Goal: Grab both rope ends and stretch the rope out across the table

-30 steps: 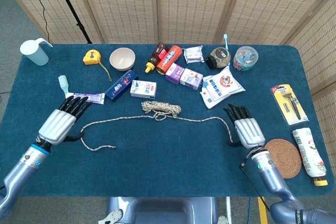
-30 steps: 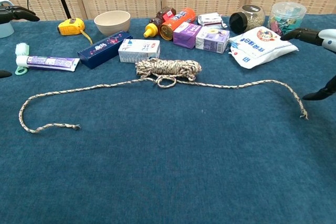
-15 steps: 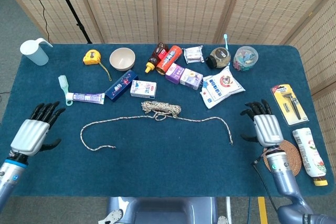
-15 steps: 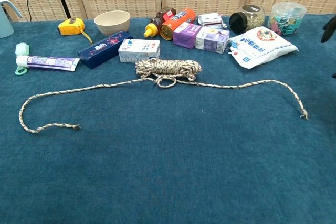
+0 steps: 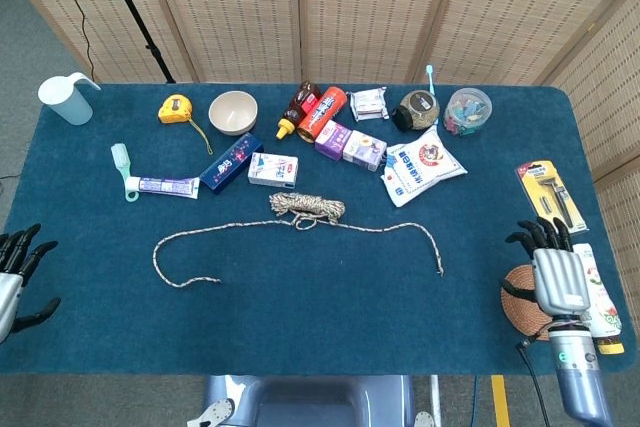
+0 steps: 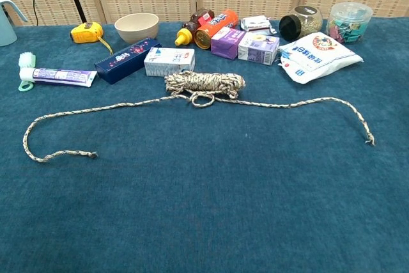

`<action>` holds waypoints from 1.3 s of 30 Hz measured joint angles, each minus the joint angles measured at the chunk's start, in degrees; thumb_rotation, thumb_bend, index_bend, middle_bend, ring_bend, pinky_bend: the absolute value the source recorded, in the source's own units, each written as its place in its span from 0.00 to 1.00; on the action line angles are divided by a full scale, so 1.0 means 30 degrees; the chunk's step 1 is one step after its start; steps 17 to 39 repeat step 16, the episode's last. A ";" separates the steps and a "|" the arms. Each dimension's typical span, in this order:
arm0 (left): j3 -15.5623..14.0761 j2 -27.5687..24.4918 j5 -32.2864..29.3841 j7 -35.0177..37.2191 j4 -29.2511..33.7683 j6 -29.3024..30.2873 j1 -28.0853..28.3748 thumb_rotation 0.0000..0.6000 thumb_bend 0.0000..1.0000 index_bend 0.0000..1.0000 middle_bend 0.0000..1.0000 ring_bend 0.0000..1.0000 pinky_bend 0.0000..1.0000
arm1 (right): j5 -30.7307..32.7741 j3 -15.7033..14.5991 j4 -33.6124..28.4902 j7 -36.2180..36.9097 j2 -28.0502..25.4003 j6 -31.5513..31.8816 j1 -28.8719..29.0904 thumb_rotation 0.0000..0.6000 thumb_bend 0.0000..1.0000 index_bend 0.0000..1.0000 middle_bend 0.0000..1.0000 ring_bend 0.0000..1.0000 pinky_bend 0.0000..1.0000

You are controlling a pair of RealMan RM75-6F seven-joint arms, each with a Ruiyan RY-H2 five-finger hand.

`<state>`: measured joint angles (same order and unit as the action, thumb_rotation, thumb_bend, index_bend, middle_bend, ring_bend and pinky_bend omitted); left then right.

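The fingers of the left hand point(image 5: 12, 277) are spread apart and hold nothing; this hand is at the far left edge of the head view, well apart from the rope. The fingers of the right hand point(image 5: 555, 272) are also spread and empty, and the hand is above the round woven coaster point(image 5: 518, 299) near the right edge of the table point(image 5: 300, 327). Half a second ago both hands were further in on the table, and one second ago each was just beside a rope end, so they have drawn back outward and the chest view no longer shows them. The rope point(image 6: 204, 85) has not moved. It lies on the blue cloth with its long axis from left to right across the table: a small coiled bundle in the middle, a left strand that curves round and ends in a hook pointing right point(image 6: 64, 153), and a right strand that bends down to a frayed end point(image 6: 369, 139). The print on the boxes and on the white snack bag point(image 6: 319, 55) behind the rope is too small to read.
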<state>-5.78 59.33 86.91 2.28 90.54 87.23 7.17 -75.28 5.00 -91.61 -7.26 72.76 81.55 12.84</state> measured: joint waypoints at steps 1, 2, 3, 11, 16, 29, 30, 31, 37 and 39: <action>-0.0100 -0.0034 0.0077 0.0180 -0.0147 0.0180 -0.0220 0.96 0.21 0.19 0.04 0.00 0.00 | -0.0067 -0.0110 -0.0227 -0.0105 -0.0158 0.0268 -0.0234 1.00 0.12 0.35 0.20 0.10 0.00; -0.0224 -0.0075 0.0178 0.0352 -0.0337 0.0415 -0.0508 0.96 0.21 0.19 0.04 0.00 0.00 | -0.0139 -0.0194 -0.0371 -0.0186 -0.0263 0.0498 -0.0411 1.00 0.12 0.35 0.20 0.10 0.00; -0.0306 -0.0098 0.0263 0.0463 -0.0462 0.0594 -0.0707 0.96 0.22 0.19 0.04 0.00 0.00 | -0.0228 -0.0288 -0.0530 -0.0275 -0.0371 0.0741 -0.0602 1.00 0.12 0.35 0.20 0.10 0.00; -0.0544 -0.0299 0.1096 0.0950 -0.0469 0.1594 -0.1667 0.96 0.21 0.19 0.04 0.00 0.00 | -0.1035 -0.0896 -0.1670 -0.0543 -0.1316 0.2215 -0.2070 1.00 0.12 0.34 0.20 0.10 0.00; -0.0413 -0.0781 0.0865 0.0649 0.0008 0.1007 -0.1636 0.96 0.22 0.19 0.04 0.00 0.00 | -0.1048 -0.0859 -0.1431 -0.0135 -0.1244 0.2041 -0.2266 1.00 0.12 0.34 0.20 0.10 0.00; -0.0413 -0.0781 0.0865 0.0649 0.0008 0.1007 -0.1636 0.96 0.22 0.19 0.04 0.00 0.00 | -0.1048 -0.0859 -0.1431 -0.0135 -0.1244 0.2041 -0.2266 1.00 0.12 0.34 0.20 0.10 0.00; -0.0413 -0.0781 0.0865 0.0649 0.0008 0.1007 -0.1636 0.96 0.22 0.19 0.04 0.00 0.00 | -0.1048 -0.0859 -0.1431 -0.0135 -0.1244 0.2041 -0.2266 1.00 0.12 0.34 0.20 0.10 0.00; -0.0413 -0.0781 0.0865 0.0649 0.0008 0.1007 -0.1636 0.96 0.22 0.19 0.04 0.00 0.00 | -0.1048 -0.0859 -0.1431 -0.0135 -0.1244 0.2041 -0.2266 1.00 0.12 0.34 0.20 0.10 0.00; -0.0413 -0.0781 0.0865 0.0649 0.0008 0.1007 -0.1636 0.96 0.22 0.19 0.04 0.00 0.00 | -0.1048 -0.0859 -0.1431 -0.0135 -0.1244 0.2041 -0.2266 1.00 0.12 0.34 0.20 0.10 0.00; -0.0413 -0.0781 0.0865 0.0649 0.0008 0.1007 -0.1636 0.96 0.22 0.19 0.04 0.00 0.00 | -0.1048 -0.0859 -0.1431 -0.0135 -0.1244 0.2041 -0.2266 1.00 0.12 0.34 0.20 0.10 0.00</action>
